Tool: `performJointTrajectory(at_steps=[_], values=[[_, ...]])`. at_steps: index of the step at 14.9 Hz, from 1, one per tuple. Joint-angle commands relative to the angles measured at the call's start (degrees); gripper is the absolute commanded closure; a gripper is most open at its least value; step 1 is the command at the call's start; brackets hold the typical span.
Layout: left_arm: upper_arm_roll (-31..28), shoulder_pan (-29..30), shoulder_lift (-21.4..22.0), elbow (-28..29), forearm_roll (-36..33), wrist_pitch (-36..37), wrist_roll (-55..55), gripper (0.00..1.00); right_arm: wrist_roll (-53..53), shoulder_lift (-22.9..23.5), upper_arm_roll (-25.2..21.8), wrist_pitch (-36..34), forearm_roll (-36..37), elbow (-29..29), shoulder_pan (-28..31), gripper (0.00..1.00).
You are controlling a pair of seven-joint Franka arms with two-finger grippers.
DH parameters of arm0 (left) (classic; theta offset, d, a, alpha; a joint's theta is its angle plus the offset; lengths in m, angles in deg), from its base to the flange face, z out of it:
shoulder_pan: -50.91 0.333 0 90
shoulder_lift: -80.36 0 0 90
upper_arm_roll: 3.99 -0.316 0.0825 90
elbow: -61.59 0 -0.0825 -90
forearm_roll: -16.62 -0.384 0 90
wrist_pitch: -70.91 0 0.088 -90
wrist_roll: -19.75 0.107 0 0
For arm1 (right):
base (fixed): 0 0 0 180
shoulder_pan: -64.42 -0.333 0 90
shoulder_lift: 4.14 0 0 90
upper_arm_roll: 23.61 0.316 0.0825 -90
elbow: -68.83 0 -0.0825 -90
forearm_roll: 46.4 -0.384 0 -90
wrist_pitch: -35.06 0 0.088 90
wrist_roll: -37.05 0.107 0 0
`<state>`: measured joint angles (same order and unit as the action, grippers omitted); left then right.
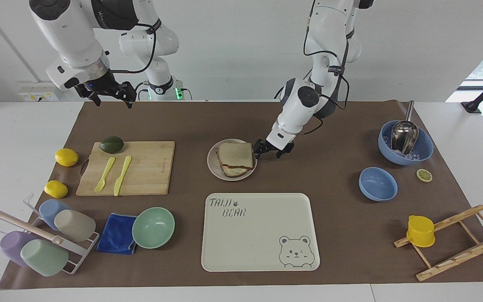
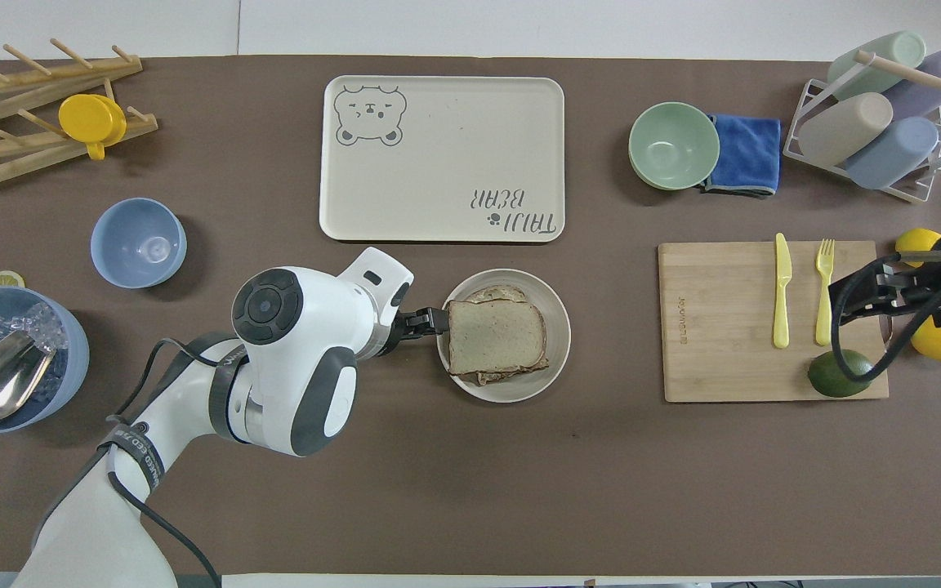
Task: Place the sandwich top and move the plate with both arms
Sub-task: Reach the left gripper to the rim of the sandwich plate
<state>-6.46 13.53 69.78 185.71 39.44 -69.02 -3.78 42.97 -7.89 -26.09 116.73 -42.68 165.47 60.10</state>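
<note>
The sandwich top (image 1: 236, 154) (image 2: 497, 336), a pale bread slice with a brown crust, lies on the stacked sandwich on the round off-white plate (image 1: 212, 161) (image 2: 556, 327) at the mat's middle. My left gripper (image 1: 268, 153) (image 2: 431, 321) is low and open, right at the plate's rim on the left arm's end. It holds nothing. High over the mat's edge by the wooden cutting board (image 1: 149, 167) (image 2: 724, 327), my right gripper (image 1: 113, 100) (image 2: 862, 290) hangs open and holds nothing.
The cream bear tray (image 1: 260, 230) (image 2: 442, 159) lies just farther from the robots than the plate. Avocado (image 1: 112, 144), fork and knife rest on the board, with lemons (image 1: 66, 157) beside it. Blue bowls (image 1: 377, 183), a green bowl (image 1: 153, 227), a cup rack and a wooden rack ring the mat.
</note>
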Motion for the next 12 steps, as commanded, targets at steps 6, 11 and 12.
performJointTrajectory(at_steps=[6,11,12], values=[[-0.96,-2.42,-1.72,0.15,0.90,-1.74,-0.55,0.01,-4.68,0.15,0.98,1.12,-1.08,0.39,4.32,0.00],[-0.87,-4.63,-2.60,-0.11,0.90,-3.07,-2.22,0.00,-4.95,-0.11,3.18,-0.02,-0.99,0.48,6.34,0.00],[-0.87,-4.63,-2.61,-0.37,0.90,-3.07,-2.40,0.00,-4.95,-0.20,3.36,-0.02,-0.99,0.48,6.61,0.00]])
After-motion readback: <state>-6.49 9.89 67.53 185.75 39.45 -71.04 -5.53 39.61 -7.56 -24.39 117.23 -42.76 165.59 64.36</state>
